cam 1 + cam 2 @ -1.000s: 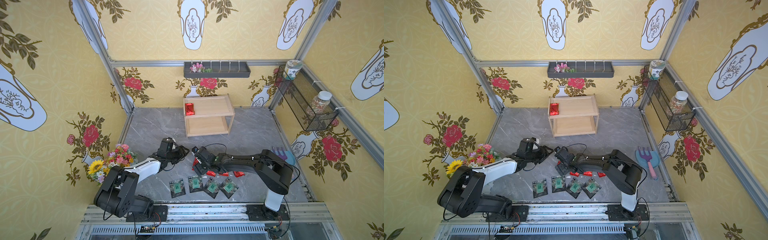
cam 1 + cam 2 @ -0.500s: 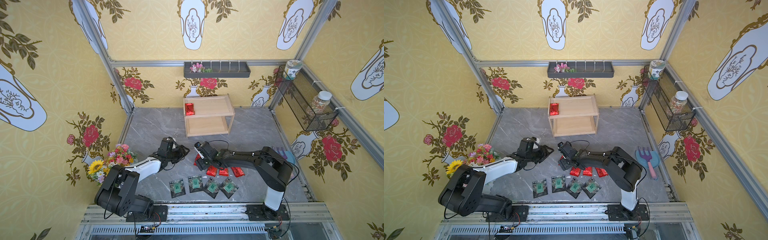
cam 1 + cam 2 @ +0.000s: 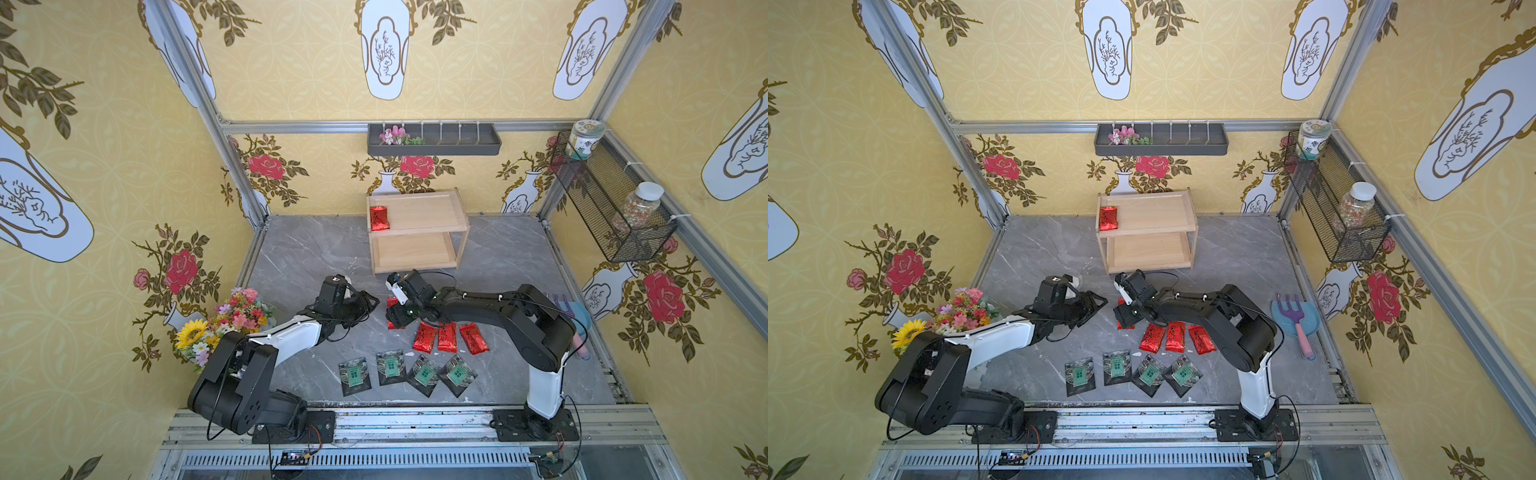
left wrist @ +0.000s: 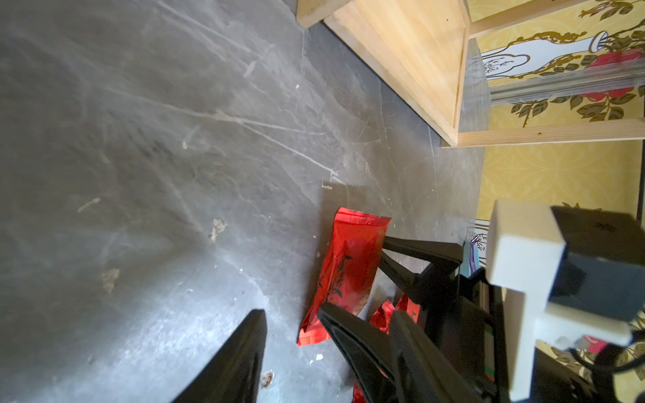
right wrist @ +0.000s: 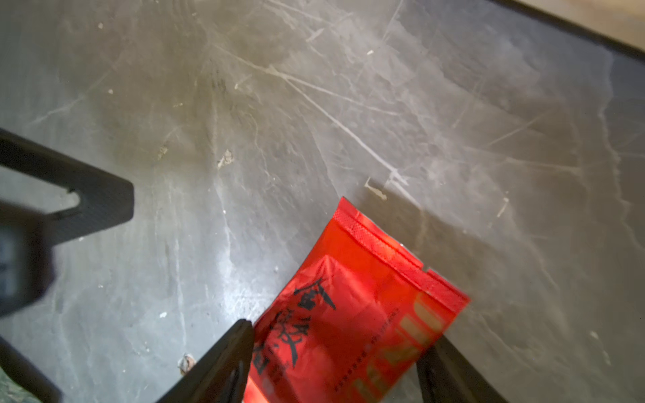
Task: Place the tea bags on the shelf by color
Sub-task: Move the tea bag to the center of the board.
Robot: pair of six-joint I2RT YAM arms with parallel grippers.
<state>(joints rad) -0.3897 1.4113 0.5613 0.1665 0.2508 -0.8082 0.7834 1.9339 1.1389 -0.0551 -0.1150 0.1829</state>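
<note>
A grey stone-look tabletop is seen from above, with two black-and-white robot arms mounted along its front edge. A small two-tier light wooden shelf stands at the middle of the back edge. One red foil tea sachet on the shelf lies flat at the left end of the top tier.

Near the tabletop's centre, the right gripper points down over another red foil sachet with dark script. Its two fingers stand apart, one against each long edge of this sachet. It is not clear whether they are already squeezing it.

Just beside it, the left gripper hangs low over the bare tabletop. Its fingers are spread with nothing between them.

Toward the front edge, just in front of the right forearm, three more red sachets lie side by side in a row. Closer to the front edge, four dark packets with green centre labels lie in a second row, with the two on the right turned at an angle.

A bunch of artificial flowers stands at the left edge. A purple toy rake on a blue scoop lies at the right edge.
</note>
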